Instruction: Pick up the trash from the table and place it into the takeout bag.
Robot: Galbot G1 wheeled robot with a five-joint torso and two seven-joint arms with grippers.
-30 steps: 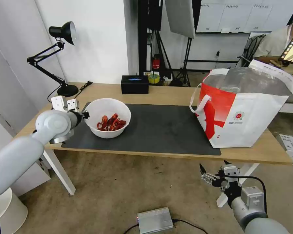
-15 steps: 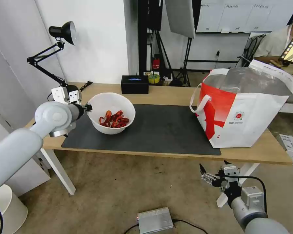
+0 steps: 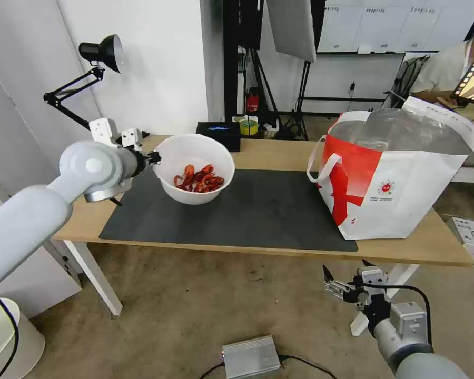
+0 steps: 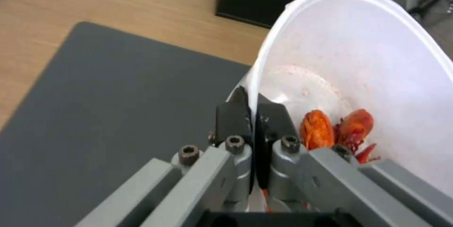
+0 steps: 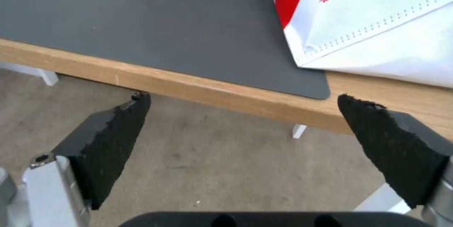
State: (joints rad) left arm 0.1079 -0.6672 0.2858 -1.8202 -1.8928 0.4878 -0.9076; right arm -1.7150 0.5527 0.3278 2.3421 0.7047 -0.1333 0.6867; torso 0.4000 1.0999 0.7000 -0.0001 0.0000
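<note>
A white round bowl (image 3: 196, 158) of red crawfish shells (image 3: 200, 179) hangs above the left part of the dark grey mat (image 3: 258, 210). My left gripper (image 3: 151, 157) is shut on the bowl's left rim; in the left wrist view its black fingers (image 4: 231, 117) pinch the thin white rim of the bowl (image 4: 368, 60), with shells (image 4: 330, 131) just inside. The takeout bag (image 3: 400, 173), white with a red marking, stands open on the right of the table (image 3: 421, 245). My right gripper (image 3: 338, 284) hangs open below the table's front edge, and nothing is between its fingertips (image 5: 120, 128).
A black tissue box (image 3: 218, 136) sits at the table's back edge behind the bowl. A black desk lamp (image 3: 97, 52) stands at the back left corner. A grey metal box (image 3: 250, 356) with cables lies on the floor. A white bin (image 3: 10, 337) stands at lower left.
My left gripper has lifted the bowl off the mat and carried it up and to the right. The right arm has stayed still.
</note>
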